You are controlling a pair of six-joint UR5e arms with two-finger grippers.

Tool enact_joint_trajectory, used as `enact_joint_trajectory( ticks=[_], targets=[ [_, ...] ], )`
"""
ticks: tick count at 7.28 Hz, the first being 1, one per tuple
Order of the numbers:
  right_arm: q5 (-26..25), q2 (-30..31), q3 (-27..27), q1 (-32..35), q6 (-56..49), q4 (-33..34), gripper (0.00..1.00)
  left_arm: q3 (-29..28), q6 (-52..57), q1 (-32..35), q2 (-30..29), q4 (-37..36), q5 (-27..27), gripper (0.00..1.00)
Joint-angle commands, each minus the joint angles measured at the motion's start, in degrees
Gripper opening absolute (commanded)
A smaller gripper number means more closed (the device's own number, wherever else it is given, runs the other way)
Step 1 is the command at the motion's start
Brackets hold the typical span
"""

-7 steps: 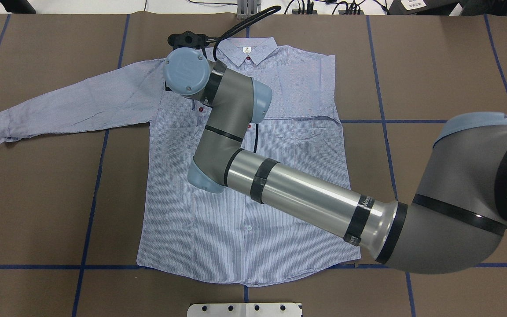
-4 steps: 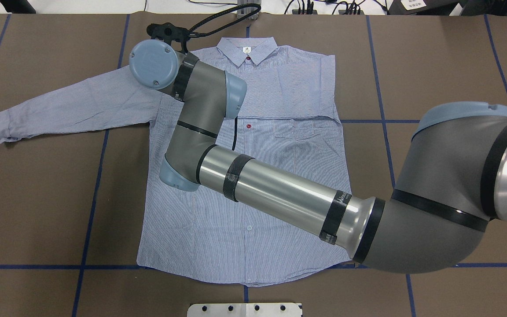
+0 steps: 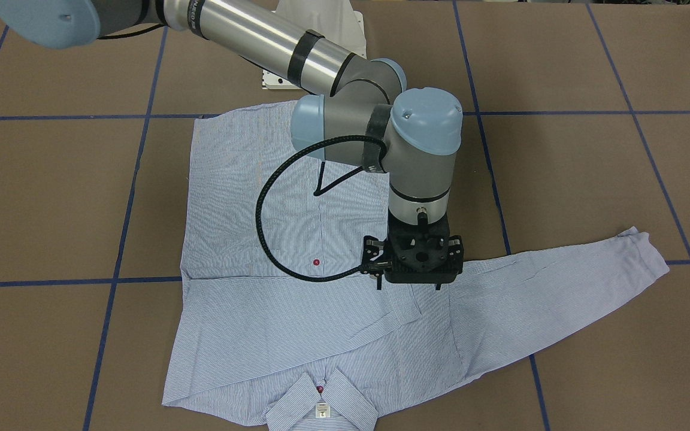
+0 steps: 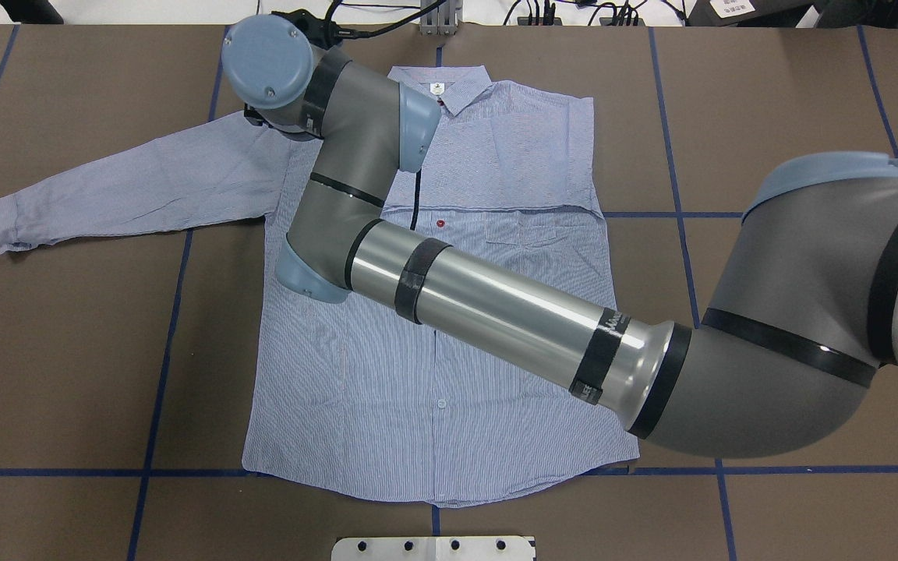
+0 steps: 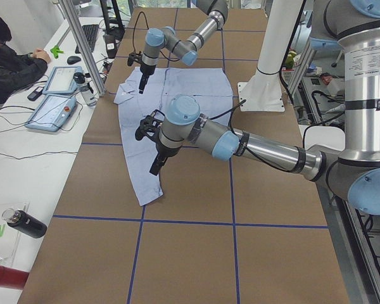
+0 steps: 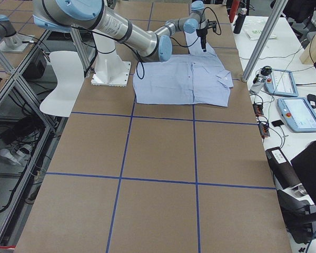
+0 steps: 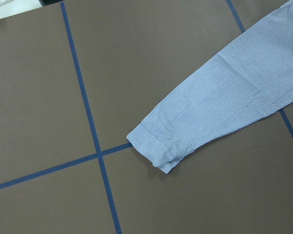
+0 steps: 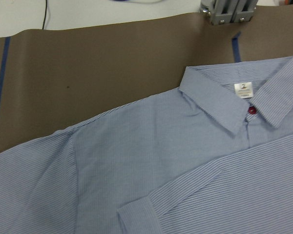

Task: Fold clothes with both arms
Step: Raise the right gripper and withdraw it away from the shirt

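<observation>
The striped shirt [image 4: 433, 374] lies flat on the table [image 4: 768, 117], its outstretched sleeve [image 4: 129, 183] running from my right end effector [image 3: 412, 272] at the shoulder to the cuff [image 7: 154, 148] below the nearer left end effector [image 5: 157, 161]; the right one is open, but I can't tell whether the left one is open or closed.

The shirt [image 4: 449, 389] was light blue with fine white stripes, its buttons [image 4: 440, 224] dark red and its label [image 8: 243, 88] white. The table [image 4: 792, 117] was brown, crossed by blue lines [image 4: 51, 471]. The right arm [image 4: 496, 308] was silver and grey, with light-blue caps [image 4: 266, 61] and black bands [image 4: 414, 279].
</observation>
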State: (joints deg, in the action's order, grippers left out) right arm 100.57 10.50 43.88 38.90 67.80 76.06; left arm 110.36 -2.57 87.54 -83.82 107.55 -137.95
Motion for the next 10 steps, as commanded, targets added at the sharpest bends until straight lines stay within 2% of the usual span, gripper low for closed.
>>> enact_joint_trajectory(
  ticks=[1,2,3,5,7,8,10],
  targets=[
    [11.87,5.10,9.41,8.43,-10.46,11.01,0.98,-12.63,-1.04,-3.07,-6.04,8.70,0.23,1.00],
    [15.67,11.15,17.73,11.78,-15.20,14.43,0.98,-18.20,-1.12,-3.25,-7.40,13.17,0.32,1.00],
    [16.84,18.52,26.95,13.73,-20.81,18.03,0.98,-23.13,-1.21,-3.25,-8.72,18.17,0.32,1.00],
    [20.79,31.88,40.87,20.48,-32.93,21.75,0.99,-28.51,-10.55,-4.38,-10.05,25.29,0.32,1.00],
    [26.66,44.02,50.20,27.24,-43.14,21.50,0.99,-36.75,-20.94,-5.35,-9.96,39.51,0.32,1.00],
    [28.61,50.08,54.42,30.41,-46.76,21.41,0.99,-39.23,-26.21,-6.23,-9.96,44.19,0.32,1.00],
    [33.44,60.56,58.23,37.00,-56.41,21.06,0.99,-41.88,-34.66,-7.72,-9.87,48.96,0.32,1.00]
  ],
)
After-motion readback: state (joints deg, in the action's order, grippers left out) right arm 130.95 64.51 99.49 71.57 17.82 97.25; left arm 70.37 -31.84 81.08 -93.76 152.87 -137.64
